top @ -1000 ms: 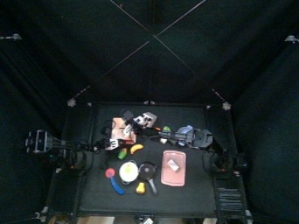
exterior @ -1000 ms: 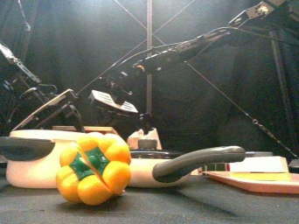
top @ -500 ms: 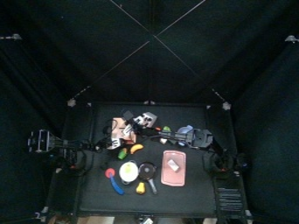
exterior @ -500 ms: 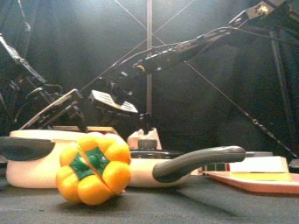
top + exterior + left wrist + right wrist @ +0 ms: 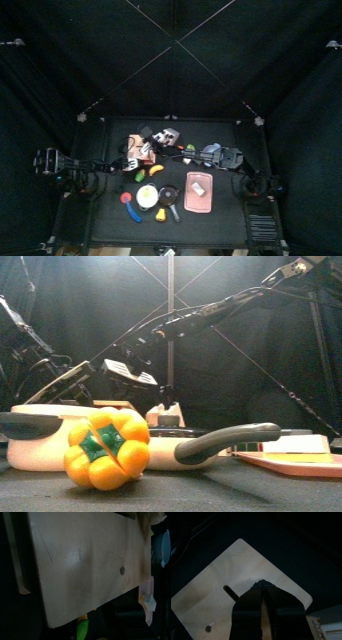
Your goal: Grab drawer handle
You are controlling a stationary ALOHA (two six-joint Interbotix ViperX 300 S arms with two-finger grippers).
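Your right gripper (image 5: 261,599) has its jaws pressed nearly together, just a thin slit, right over the drawer (image 5: 139,146) top (image 5: 238,587). Left jaws: you can't tell, its wrist view is filled by the pale top (image 5: 80,567). Drawer sits far-left on the table (image 5: 227,225), behind the pan (image 5: 80,434) and yellow pepper (image 5: 107,448).

Lab test pen: black curtains (image 5: 54,90), small black table (image 5: 227,225), toy food.
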